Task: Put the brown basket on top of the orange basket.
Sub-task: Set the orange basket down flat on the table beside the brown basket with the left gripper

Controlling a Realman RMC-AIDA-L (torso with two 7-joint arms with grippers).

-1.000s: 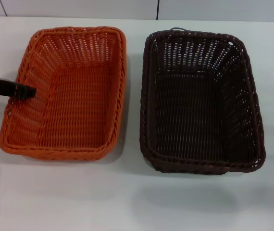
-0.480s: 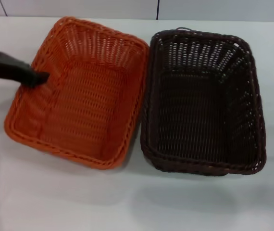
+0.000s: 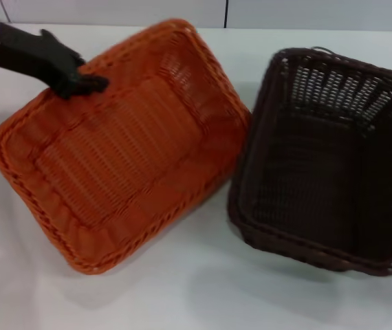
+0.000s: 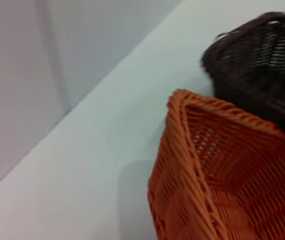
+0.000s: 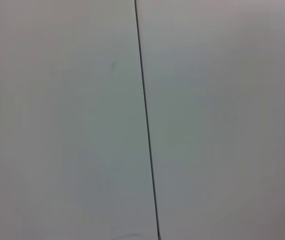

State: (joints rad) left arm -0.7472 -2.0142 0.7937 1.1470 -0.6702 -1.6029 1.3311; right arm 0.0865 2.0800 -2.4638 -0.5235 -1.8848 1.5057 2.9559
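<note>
The orange basket is lifted and tilted at the left of the head view, its far right corner against the brown basket. My left gripper is shut on the orange basket's far left rim and holds that side up. The brown basket sits on the table at the right, turned askew, open side up and empty. The left wrist view shows a corner of the orange basket with the brown basket just beyond it. My right gripper is out of view.
The white table runs under both baskets, with bare surface along the front. A pale wall stands behind the table's far edge. The right wrist view shows only a plain panel with a thin dark seam.
My left gripper has risen and moved toward the far side, lifting and swinging the orange basket. The orange basket has tipped toward the brown basket, which has shifted right and turned.
</note>
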